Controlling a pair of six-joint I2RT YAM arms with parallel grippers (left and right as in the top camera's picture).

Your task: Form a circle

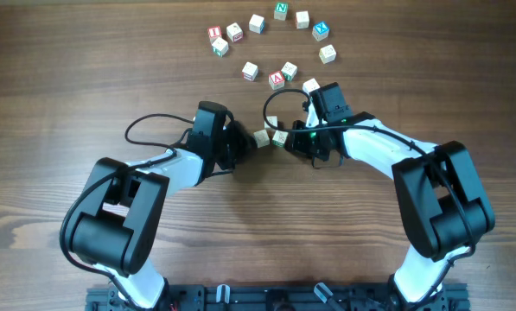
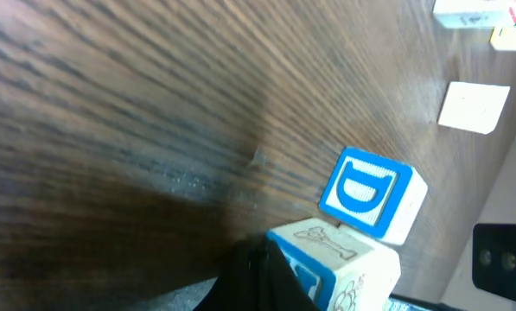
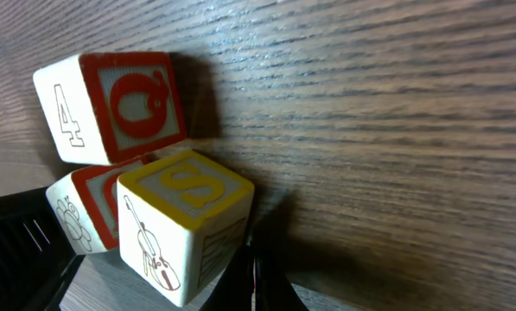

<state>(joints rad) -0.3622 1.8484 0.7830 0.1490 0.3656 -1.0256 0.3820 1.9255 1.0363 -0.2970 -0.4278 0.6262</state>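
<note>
No circle shows; small pale wooden letter cubes lie in a loose arc [image 1: 281,10] at the far middle of the table. Three cubes [image 1: 262,136] [image 1: 280,136] lie between the grippers. My left gripper [image 1: 249,143] is shut with nothing in it; in the left wrist view its fingertips [image 2: 259,278] rest against a blue-edged cube [image 2: 340,259], with a blue D cube [image 2: 370,192] just beyond. My right gripper [image 1: 293,138] is shut and empty; its tips [image 3: 258,278] sit beside a yellow S cube [image 3: 184,220], near a red Q cube [image 3: 119,104] and another red cube [image 3: 83,214].
Several more cubes [image 1: 277,79] lie inside the arc, just beyond the right gripper. A black cable [image 1: 154,121] loops over the table left of the left wrist. The arm bases stand at the near edge [image 1: 266,298].
</note>
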